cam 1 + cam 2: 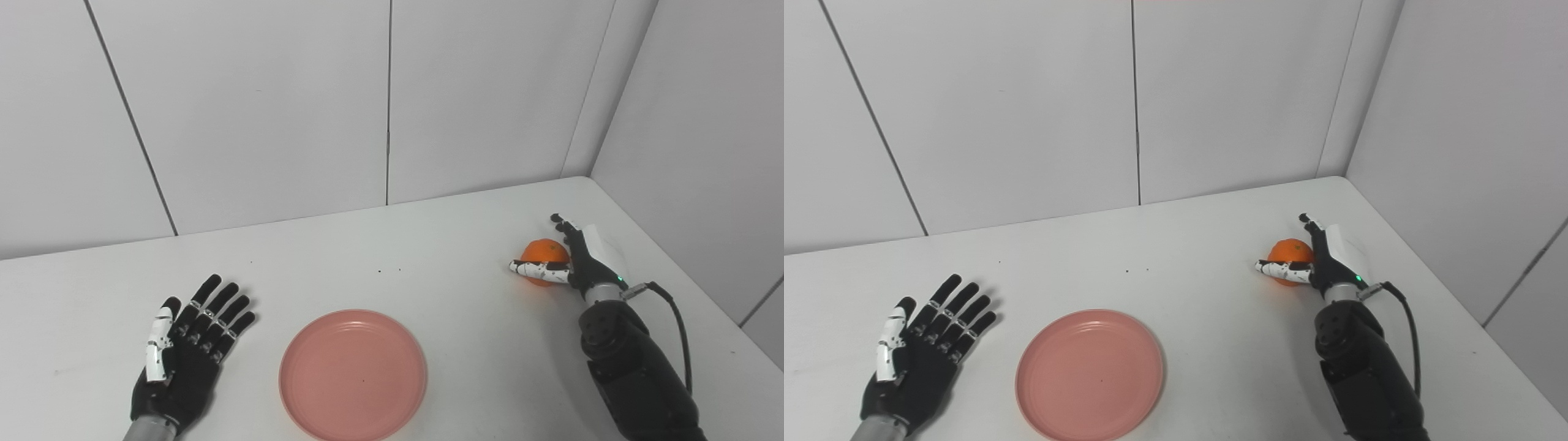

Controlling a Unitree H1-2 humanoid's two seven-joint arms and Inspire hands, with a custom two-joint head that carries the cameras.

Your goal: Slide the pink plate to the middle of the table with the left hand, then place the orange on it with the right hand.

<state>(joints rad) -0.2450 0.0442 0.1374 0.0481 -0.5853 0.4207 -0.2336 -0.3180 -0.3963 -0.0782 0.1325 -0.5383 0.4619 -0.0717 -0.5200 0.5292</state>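
Note:
The pink plate (pixel 353 374) lies empty near the table's front edge, about midway across. My left hand (pixel 187 352) rests palm up to the left of the plate, open, fingers spread, a short gap from its rim. The orange (pixel 542 251) sits on the table at the right. My right hand (pixel 576 260) stands beside it, open. Its thumb (pixel 539 271) reaches across the near side of the fruit and its fingers (pixel 566 233) stretch along the far right side. Whether they press on the orange I cannot tell.
The white table (pixel 429 245) meets grey wall panels at the back and at the right, forming a corner behind the orange. A black cable (pixel 677 318) loops off the right wrist. A few dark specks (pixel 389 269) lie mid-table.

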